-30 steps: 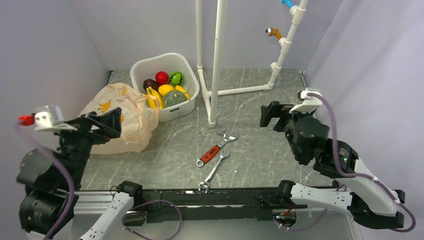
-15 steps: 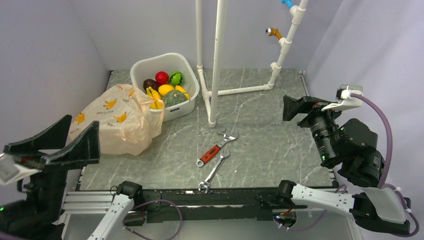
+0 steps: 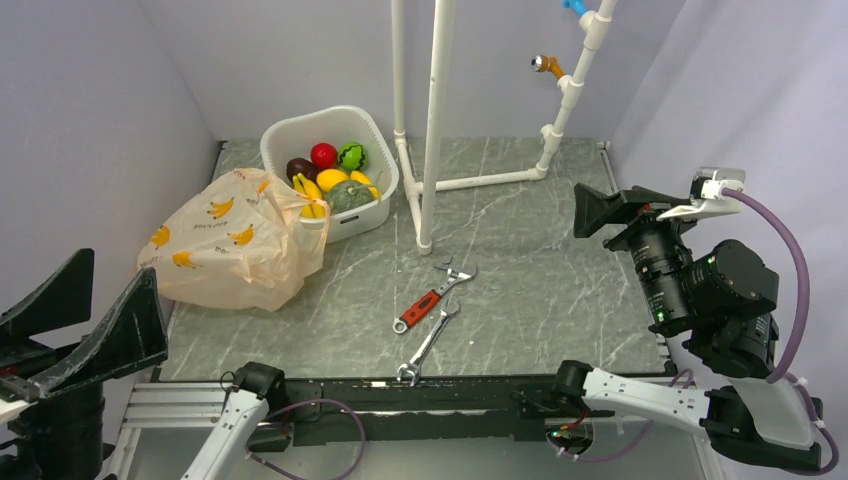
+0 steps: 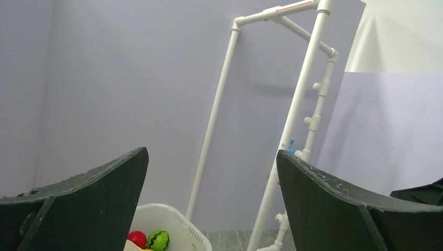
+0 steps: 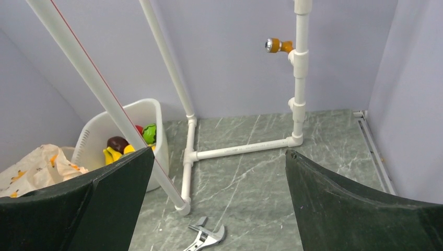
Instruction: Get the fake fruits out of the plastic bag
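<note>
**The fake fruits (image 3: 333,186) in the white tub (image 3: 357,221), the plastic bag (image 3: 225,252) beside it**

The banana bunch (image 3: 307,194), dark-green squash (image 3: 347,198), striped green ball (image 3: 351,155) and yellow-orange ball (image 3: 331,179) lie inside the white tub. The plastic bag slumps on the worktop (image 3: 540,285) against the tub's near-left side. The left tool (image 4: 211,151) hangs nearer than the tub, past the bag, jaws spread wide and empty. The right tool (image 5: 219,150) hangs well to the tub's right, likewise spread and empty.

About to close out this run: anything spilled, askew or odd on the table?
Nothing spilled or damaged. The fake fruits sit in the white tub; the plastic bag lies crumpled against it. Only oddity: a red-handled wrench and a silver wrench lie loose mid-table, unrelated to this job.
</note>
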You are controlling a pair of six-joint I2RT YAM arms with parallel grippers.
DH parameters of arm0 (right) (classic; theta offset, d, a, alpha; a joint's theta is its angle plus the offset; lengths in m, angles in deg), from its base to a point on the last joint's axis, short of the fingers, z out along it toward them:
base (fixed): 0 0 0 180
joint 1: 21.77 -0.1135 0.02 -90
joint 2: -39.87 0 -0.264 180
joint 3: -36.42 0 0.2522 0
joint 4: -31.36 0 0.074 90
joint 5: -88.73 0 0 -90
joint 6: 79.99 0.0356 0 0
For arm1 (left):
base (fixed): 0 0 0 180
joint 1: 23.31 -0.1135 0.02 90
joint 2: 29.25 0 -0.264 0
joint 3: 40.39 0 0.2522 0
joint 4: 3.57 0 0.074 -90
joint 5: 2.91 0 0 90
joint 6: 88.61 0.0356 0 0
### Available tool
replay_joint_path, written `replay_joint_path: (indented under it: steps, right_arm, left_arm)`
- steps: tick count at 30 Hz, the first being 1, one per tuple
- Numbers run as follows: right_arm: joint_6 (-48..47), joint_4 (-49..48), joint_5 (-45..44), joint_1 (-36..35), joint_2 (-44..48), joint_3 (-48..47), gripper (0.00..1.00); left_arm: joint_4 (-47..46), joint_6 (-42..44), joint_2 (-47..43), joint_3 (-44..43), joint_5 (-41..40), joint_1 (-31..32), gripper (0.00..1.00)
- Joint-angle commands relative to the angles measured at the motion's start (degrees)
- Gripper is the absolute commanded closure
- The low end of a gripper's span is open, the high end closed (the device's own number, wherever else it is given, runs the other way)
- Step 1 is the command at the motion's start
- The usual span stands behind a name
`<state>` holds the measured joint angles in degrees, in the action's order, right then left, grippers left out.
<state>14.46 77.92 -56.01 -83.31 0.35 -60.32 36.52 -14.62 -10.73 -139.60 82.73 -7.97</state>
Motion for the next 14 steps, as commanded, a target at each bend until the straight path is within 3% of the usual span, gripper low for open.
replay_joint_path:
  steps: [1, 14]
  right_arm:
    - [-1.7, -2.4, 1.6, 0.1, 0.8, -1.6, 0.0]
    - [-1.7, -5.2, 6.9, 0.1, 4.9, 2.0, 0.0]
  left_arm:
    - [-1.8, 1.6, -0.2, -1.3, -0.3, -0.2, 0.01]
    - [-0.8, 1.1, 0.0, -1.3, 0.3, -0.2, 0.01]
